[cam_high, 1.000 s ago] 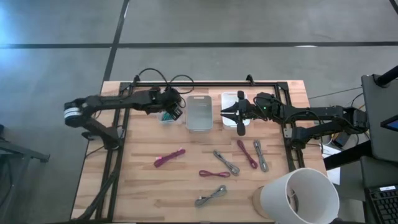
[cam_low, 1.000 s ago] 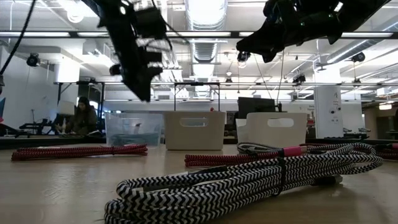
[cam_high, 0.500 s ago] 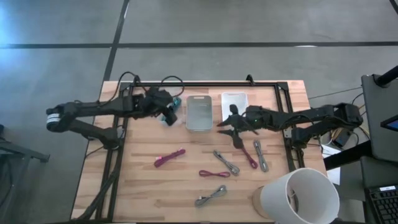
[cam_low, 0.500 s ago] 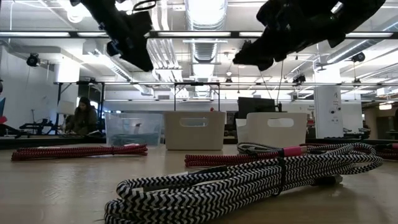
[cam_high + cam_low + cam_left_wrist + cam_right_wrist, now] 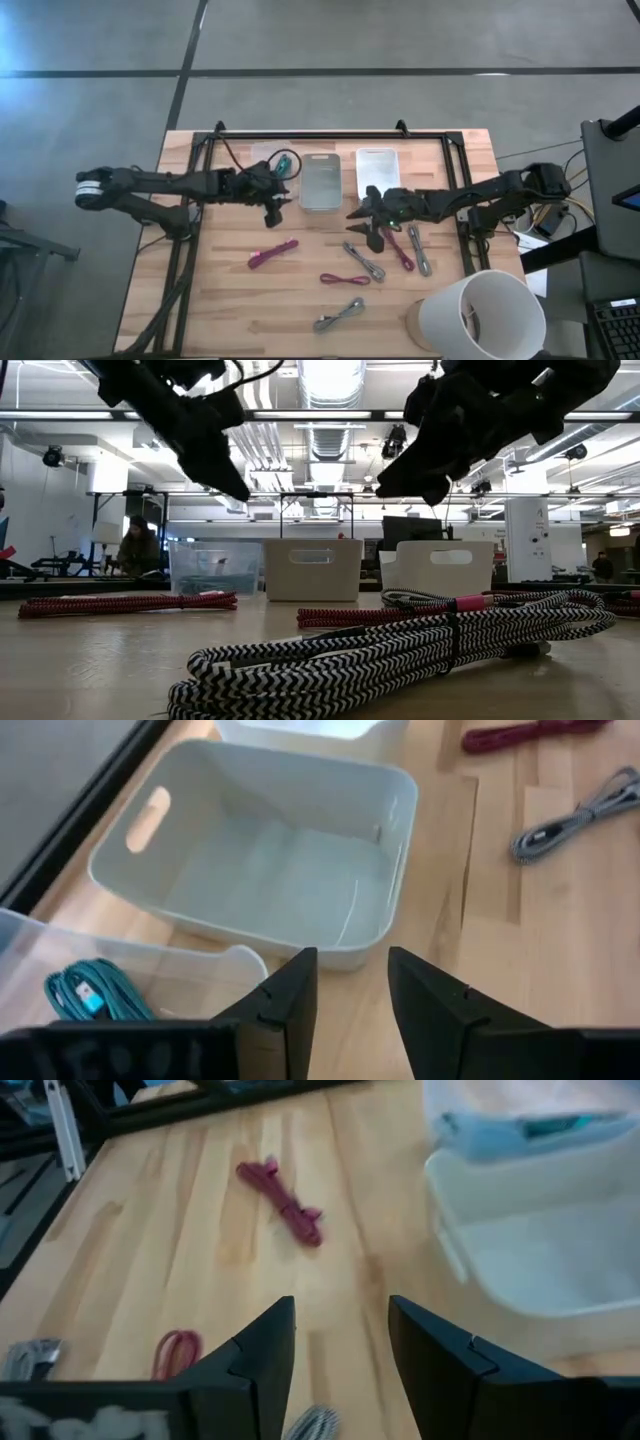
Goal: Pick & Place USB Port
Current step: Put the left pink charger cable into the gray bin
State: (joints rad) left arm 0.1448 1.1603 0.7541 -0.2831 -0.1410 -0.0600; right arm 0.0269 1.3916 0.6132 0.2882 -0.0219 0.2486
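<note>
Several bundled USB cables lie on the wooden table: a magenta one [image 5: 273, 254], a grey zigzag one [image 5: 363, 260], a maroon one [image 5: 345, 279], and more near the right gripper. A teal cable [image 5: 283, 163] lies in the clear bin [image 5: 262, 158]. My left gripper [image 5: 277, 207] hovers open just near of the clear bin, with nothing between its fingers [image 5: 352, 1005]. My right gripper [image 5: 366, 228] hovers open near of the white bin [image 5: 377, 168], above the table beside the grey zigzag cable, also with nothing in it [image 5: 340, 1355].
A grey bin [image 5: 320, 180] stands between the clear and white bins at the far side. A black frame [image 5: 330, 135] borders the work area. A large white cylinder [image 5: 480, 315] sits at the near right corner. Bare wood lies between the bins and the cables.
My left gripper has drawn back from over the clear bin toward the table's near edge, leaving the teal cable in the bin. My right gripper has left the white bin and gone toward the near edge and slightly left, coming down over the loose cables.
</note>
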